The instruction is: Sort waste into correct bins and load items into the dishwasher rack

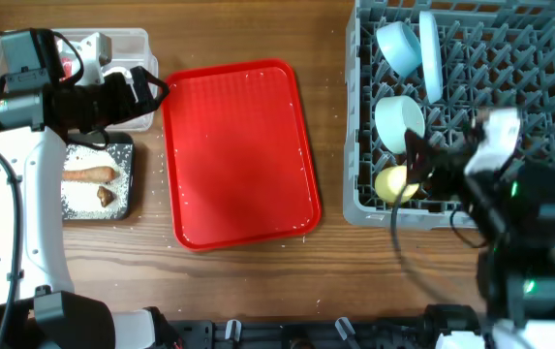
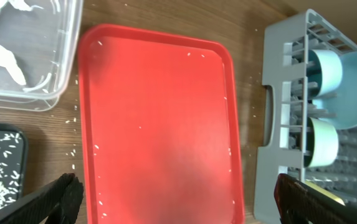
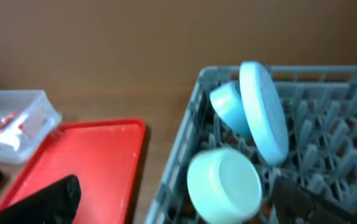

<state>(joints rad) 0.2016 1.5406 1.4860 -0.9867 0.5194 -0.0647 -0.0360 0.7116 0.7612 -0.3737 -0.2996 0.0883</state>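
Rice-flecked wooden table; left claw and right claw wide apart, seemingly empty.

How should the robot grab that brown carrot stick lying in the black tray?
Around its middle, coming straight down from above. The brown stick lies flat on the rice in the shallow black tray, long and thin, so closing across its narrow width should probably work. Mind the small brown lump close beside it.

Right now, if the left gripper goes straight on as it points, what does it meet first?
Most likely the red tray: in the left wrist view it fills the space ahead of the open left gripper. Depth is unclear.
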